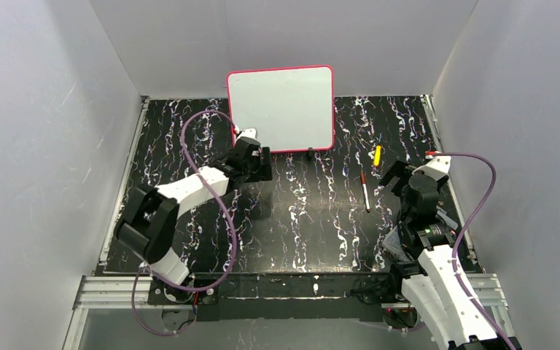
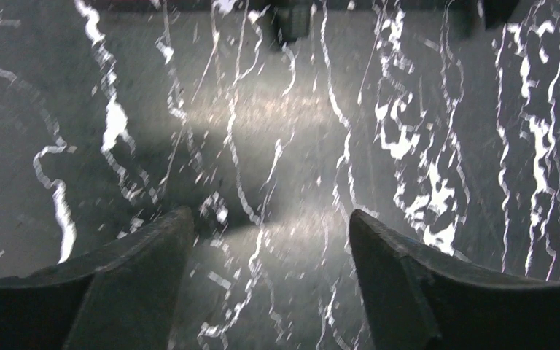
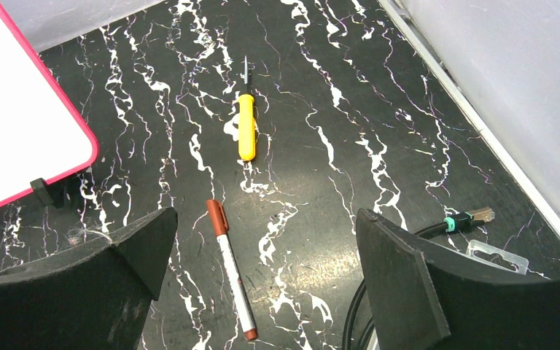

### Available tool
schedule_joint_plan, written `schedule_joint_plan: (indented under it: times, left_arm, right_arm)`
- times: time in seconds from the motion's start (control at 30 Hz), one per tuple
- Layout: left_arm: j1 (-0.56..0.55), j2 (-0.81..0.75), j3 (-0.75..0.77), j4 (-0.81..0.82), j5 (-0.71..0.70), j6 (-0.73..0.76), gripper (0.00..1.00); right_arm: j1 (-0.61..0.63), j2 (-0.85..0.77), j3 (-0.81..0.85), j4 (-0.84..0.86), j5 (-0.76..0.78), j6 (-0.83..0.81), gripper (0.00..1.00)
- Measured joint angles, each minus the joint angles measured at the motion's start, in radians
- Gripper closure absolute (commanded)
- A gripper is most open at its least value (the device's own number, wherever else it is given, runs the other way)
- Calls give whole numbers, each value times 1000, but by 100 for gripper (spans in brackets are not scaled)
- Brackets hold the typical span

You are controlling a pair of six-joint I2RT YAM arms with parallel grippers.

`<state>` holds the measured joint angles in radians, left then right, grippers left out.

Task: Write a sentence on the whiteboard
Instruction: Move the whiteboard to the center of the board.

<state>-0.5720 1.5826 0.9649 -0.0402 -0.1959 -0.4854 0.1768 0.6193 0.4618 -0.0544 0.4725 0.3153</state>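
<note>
**A:** Count it off for me, what's on the deck?

**B:** One whiteboard (image 1: 281, 109), pink-red frame, propped upright at the far side of the tabletop (image 1: 313, 226), a touch left of centre. One black clip foot (image 3: 44, 191) shows under its near corner.

**A:** And the loose items?

**B:** Two. One marker pen (image 3: 231, 270), white barrel and red-brown cap, lying flat. One yellow-handled tool (image 3: 246, 127) with a thin dark tip, just beyond it. Both sit right of the board, apart from each other.

**A:** Arms?

**B:** Two arms, two grippers. The left gripper (image 2: 270, 219) is near the board's lower left corner, jaws parted, nothing between them, only tabletop below. The right gripper (image 3: 266, 219) is spread wide and empty, hanging over the marker pen's side of the table.

**A:** Anything else down there?

**B:** One black cable (image 3: 467, 219) with a green band at its plug, by the right edge.

**A:** Surface and room?

**B:** Black marble-look top, white veins, glossy. Plain pale grey panels (image 1: 36, 146) wall in the left, back and right sides. A metal rail (image 1: 109, 292) runs along the near edge.
</note>
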Motion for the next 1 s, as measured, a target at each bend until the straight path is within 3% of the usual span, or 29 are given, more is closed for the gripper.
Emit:
schedule_joint_plan:
  times: [0.5, 0.73, 0.9, 1.0]
  left_arm:
    - [-4, 371, 287, 95, -117, -6, 57]
    - [-4, 441, 337, 93, -180, 16, 68]
    - [-9, 448, 355, 92, -197, 36, 69]
    - [-10, 467, 385, 95, -210, 47, 80]
  right_arm:
    - [0, 2, 0, 0, 0, 5, 0]
    - [0, 2, 0, 1, 0, 12, 0]
    - [0, 5, 0, 1, 0, 19, 0]
    - [0, 11, 0, 1, -1, 20, 0]
